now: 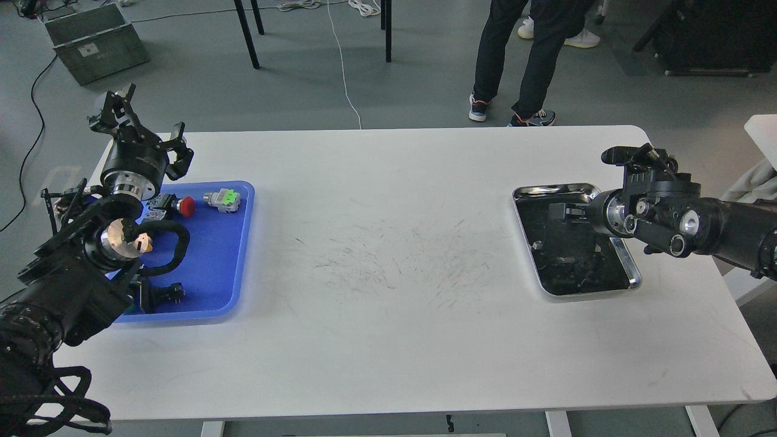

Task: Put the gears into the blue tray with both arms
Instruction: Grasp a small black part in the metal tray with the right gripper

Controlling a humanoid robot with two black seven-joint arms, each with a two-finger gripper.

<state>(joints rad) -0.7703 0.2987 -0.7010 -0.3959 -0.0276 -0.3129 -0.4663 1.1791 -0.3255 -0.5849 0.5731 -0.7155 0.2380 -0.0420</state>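
The blue tray (212, 255) lies at the table's left end and holds push-button parts. My left gripper (145, 130) hovers above its far left corner, its claw fingers spread open and empty. At the right, the steel tray (631, 276) has a dark inside with a few small dark bits, likely the gears (536, 246), too small to make out. My right gripper (558, 212) reaches in from the right over the far part of that tray. It is dark against the dark inside, so I cannot tell its fingers apart.
In the blue tray lie a red-capped button (185, 206), a green and grey part (223, 198), a yellow cap (144, 244) half behind my left arm and a black part (162, 294). A person's legs (516, 60) stand beyond the far edge. A grey crate (91, 39) sits on the floor.
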